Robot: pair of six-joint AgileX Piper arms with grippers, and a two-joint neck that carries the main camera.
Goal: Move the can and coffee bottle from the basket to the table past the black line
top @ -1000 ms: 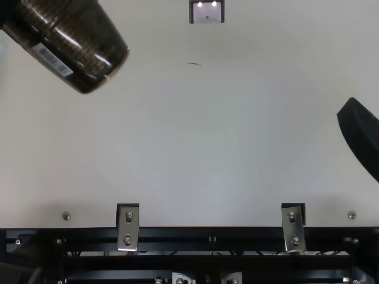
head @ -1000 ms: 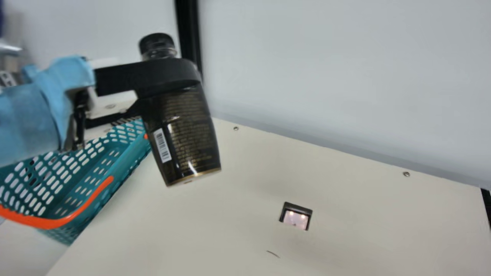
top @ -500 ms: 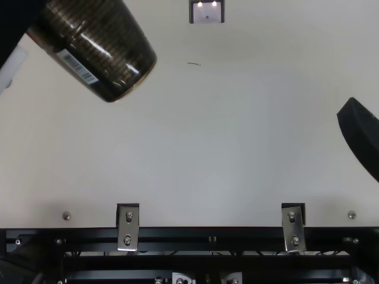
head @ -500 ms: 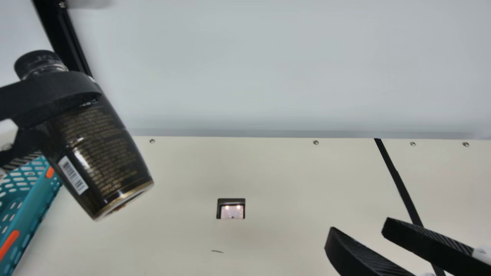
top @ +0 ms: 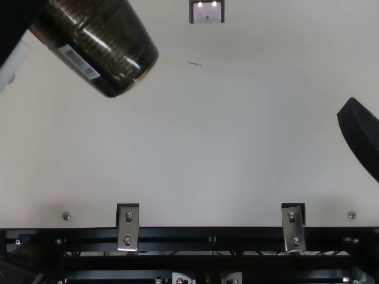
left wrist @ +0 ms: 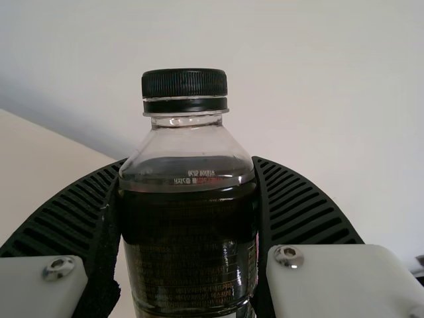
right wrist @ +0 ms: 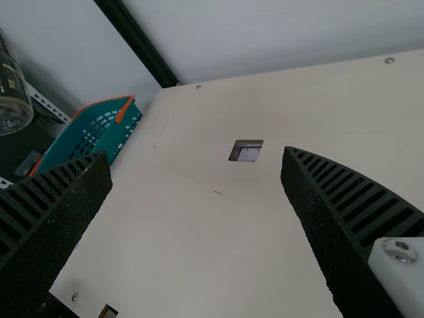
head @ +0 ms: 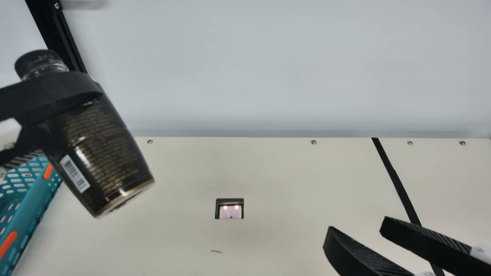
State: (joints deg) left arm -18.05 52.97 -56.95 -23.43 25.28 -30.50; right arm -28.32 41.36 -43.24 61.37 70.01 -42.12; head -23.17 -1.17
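Observation:
In the main view my left gripper (head: 82,92) is shut on the dark coffee bottle (head: 99,149), which hangs tilted above the table (head: 268,172), black cap up and to the left. The top view has the bottle (top: 100,47) at upper left. In the left wrist view the left gripper (left wrist: 191,165) has the bottle (left wrist: 189,258) between its fingers, pressed at both sides. My right gripper (head: 358,230) stands open at the main view's lower right, near the black line (head: 397,182). The right wrist view has the right gripper (right wrist: 195,159) with nothing between its fingers.
A teal basket (head: 28,207) with orange handles stands at the table's left side, below and behind the left gripper. A small dark-rimmed recess (head: 229,200) sits mid-table. A pale wall rises behind the table, and a dark post stands at the back left.
The neck camera has turned to the right, bringing the black line and right gripper into the main view. In the top view the left gripper has carried the bottle somewhat to the right.

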